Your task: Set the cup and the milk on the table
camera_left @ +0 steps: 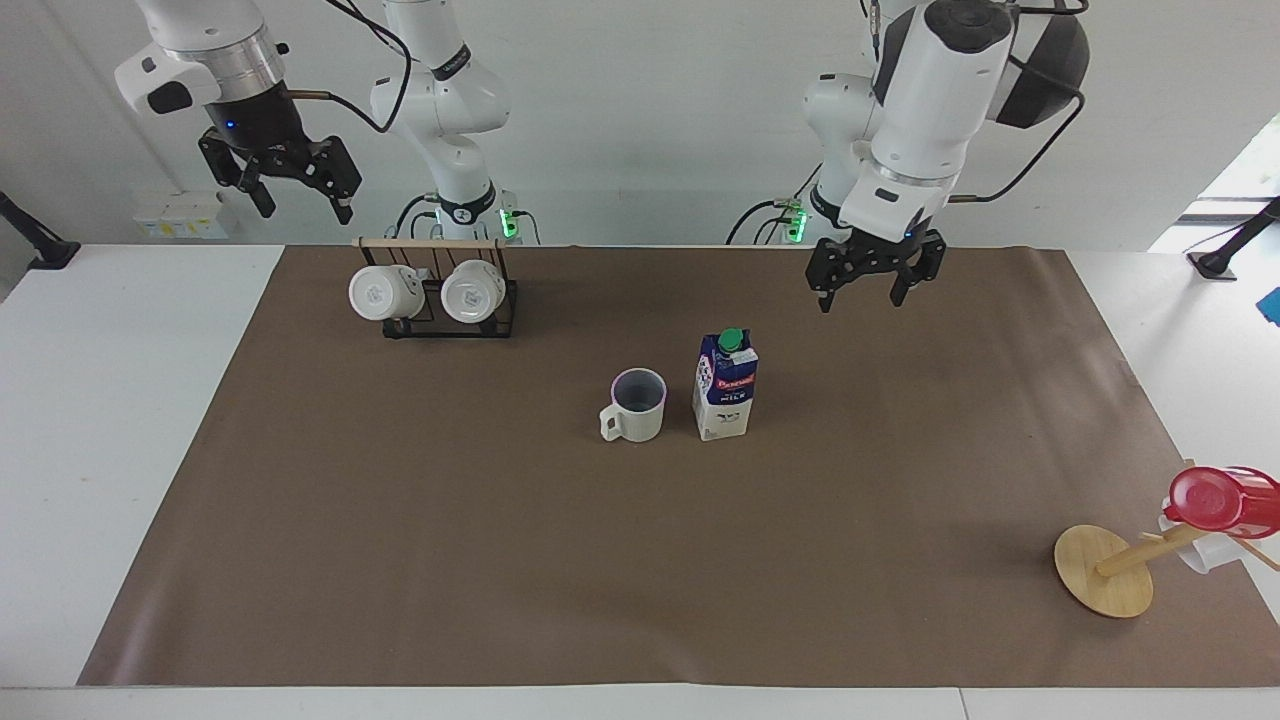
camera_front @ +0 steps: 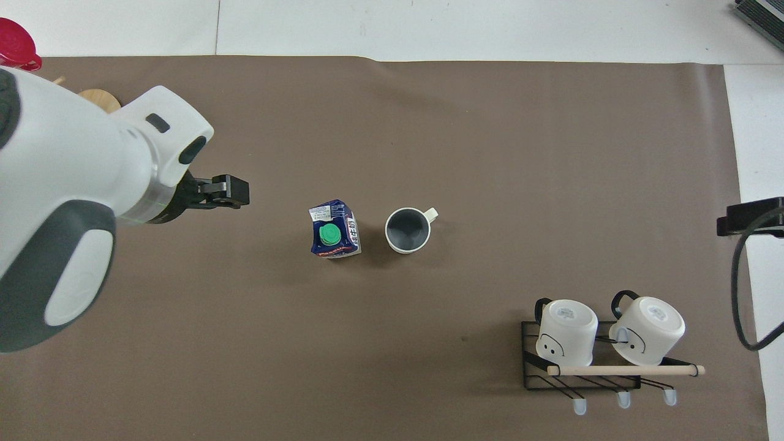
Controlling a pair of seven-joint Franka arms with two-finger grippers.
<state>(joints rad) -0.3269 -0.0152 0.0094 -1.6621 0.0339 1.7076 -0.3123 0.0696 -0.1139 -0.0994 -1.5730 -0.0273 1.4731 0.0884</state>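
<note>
The cup (camera_left: 637, 405) stands upright on the table's brown paper (camera_left: 480, 560), its handle pointing toward the right arm's end. The milk (camera_left: 725, 385) stands upright right beside it, toward the left arm's end, green cap up. Both also show in the overhead view, the cup (camera_front: 407, 229) and the milk (camera_front: 334, 229) on the paper (camera_front: 502, 153). My left gripper (camera_left: 868, 290) is open and empty, raised over the paper toward the left arm's end, well clear of the milk. My right gripper (camera_left: 297, 200) is open and empty, waiting high above the right arm's end.
A black wire rack (camera_left: 435, 318) holding two glossy white mugs (camera_front: 603, 331) stands near the robots toward the right arm's end. An upright wooden mug tree (camera_left: 1105, 570) with a red cup (camera_left: 1220, 500) is at the table's corner farthest from the robots, at the left arm's end.
</note>
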